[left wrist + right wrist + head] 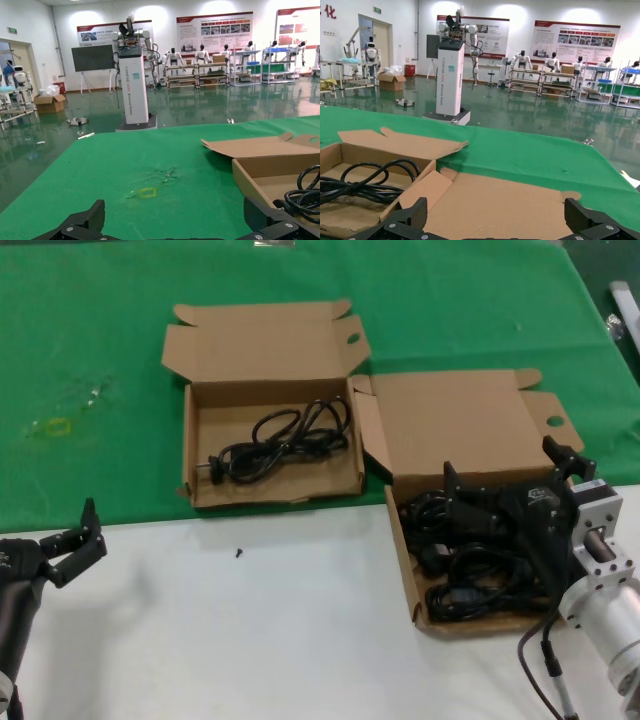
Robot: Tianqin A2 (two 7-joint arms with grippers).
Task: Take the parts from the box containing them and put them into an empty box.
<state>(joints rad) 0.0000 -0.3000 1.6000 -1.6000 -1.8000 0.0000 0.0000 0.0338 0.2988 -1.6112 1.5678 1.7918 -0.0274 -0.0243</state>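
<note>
A cardboard box [402, 555] at the right holds a pile of looped black power cords [470, 585]. My right gripper [508, 475] hangs open and empty just above this pile; in the right wrist view [497, 217] its fingers frame the box's open lid [495, 200]. A second open box [225, 405] in the middle holds one black cord [285, 440], which also shows in the right wrist view [365, 185] and the left wrist view [305, 195]. My left gripper [75, 540] is open and empty, low at the near left, apart from both boxes; the left wrist view [175, 220] shows it over green cloth.
Green cloth [100, 340] covers the far part of the table, white surface [250, 640] the near part. A small black speck [238, 552] lies on the white. A yellow tape mark [55, 427] is on the cloth at the left. Both lids stand open behind the boxes.
</note>
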